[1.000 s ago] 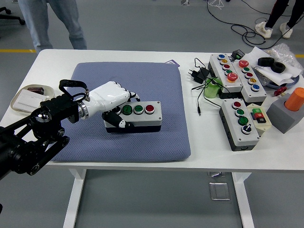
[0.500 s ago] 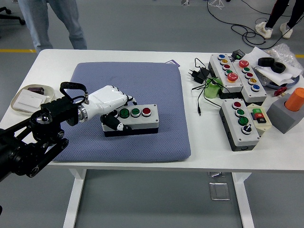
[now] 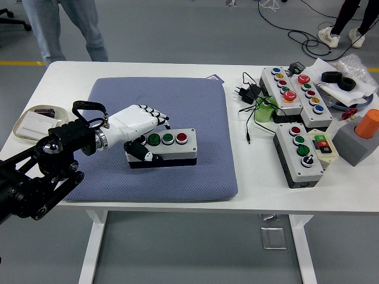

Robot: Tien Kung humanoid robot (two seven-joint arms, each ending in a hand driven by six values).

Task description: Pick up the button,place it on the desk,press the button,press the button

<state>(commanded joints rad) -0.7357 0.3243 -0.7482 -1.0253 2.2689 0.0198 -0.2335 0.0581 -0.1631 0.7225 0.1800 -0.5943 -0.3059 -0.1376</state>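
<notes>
A grey four-button box (image 3: 169, 142), with two green buttons, one red and one partly hidden by my hand, lies on the blue pad (image 3: 195, 106) near its front middle. My left hand (image 3: 139, 127), white on a black arm, comes in from the left and holds the box's left end. Its fingers (image 3: 157, 115) lie stretched over the top back edge and the thumb (image 3: 145, 154) presses the front side. The right arm is out of view.
Several other button boxes (image 3: 299, 151) and cables (image 3: 251, 94) crowd the right side of the table. A grey block with an orange cylinder (image 3: 361, 139) stands at far right. A small white tray (image 3: 29, 127) sits at left. A person's legs (image 3: 65, 26) show behind the table.
My left hand moved the box a little left and toward me on the pad. The fingers have straightened somewhat over its top.
</notes>
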